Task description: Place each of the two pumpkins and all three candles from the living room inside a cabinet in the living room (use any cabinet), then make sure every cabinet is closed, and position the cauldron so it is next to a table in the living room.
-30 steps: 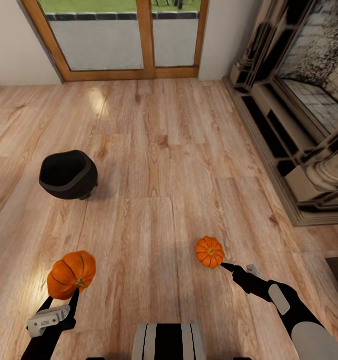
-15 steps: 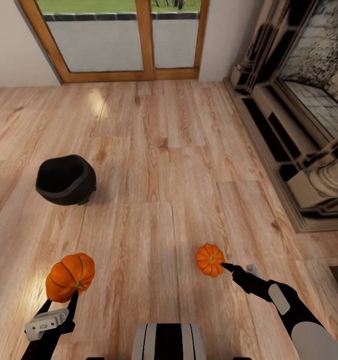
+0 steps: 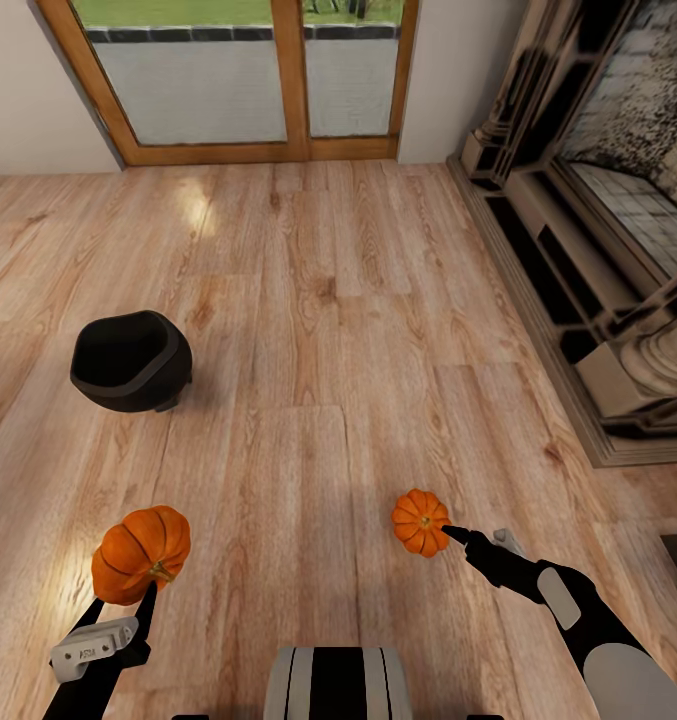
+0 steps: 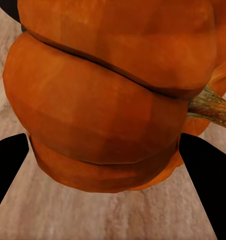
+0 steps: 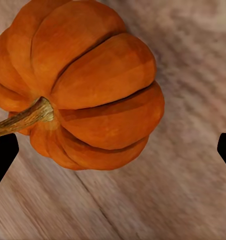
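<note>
Currently, head view: left gripper (image 3: pixel 128 600), near left, clamped on a large pumpkin (image 3: pixel 141 553) held clear of the wood-plank floor (image 3: pixel 318 300). Right gripper (image 3: pixel 456 535), near right, at a smaller pumpkin (image 3: pixel 421 521). Black cauldron (image 3: pixel 131 360) stands on the floor, left, well apart from both arms. Ornate fireplace surround (image 3: pixel 588 260) along the right; glazed wooden doors (image 3: pixel 248 80) at the far wall.

Left wrist view: large pumpkin (image 4: pixel 113 95) seated between the two dark fingers (image 4: pixel 208 175), tan stem lying sideways. Grip looks secure.

Right wrist view: smaller pumpkin (image 5: pixel 80 85), stem pointing sideways, fingertips (image 5: pixel 3 150) standing wide on either side with floor visible between; whether they bear on the pumpkin cannot be told.

Step in hand, as judged: holding the large pumpkin, with the right gripper at the smaller one. Advice: confirm the right-hand hold before travelling; keep both loads level and close to the trunk; steer the base clear of the cauldron.
</note>
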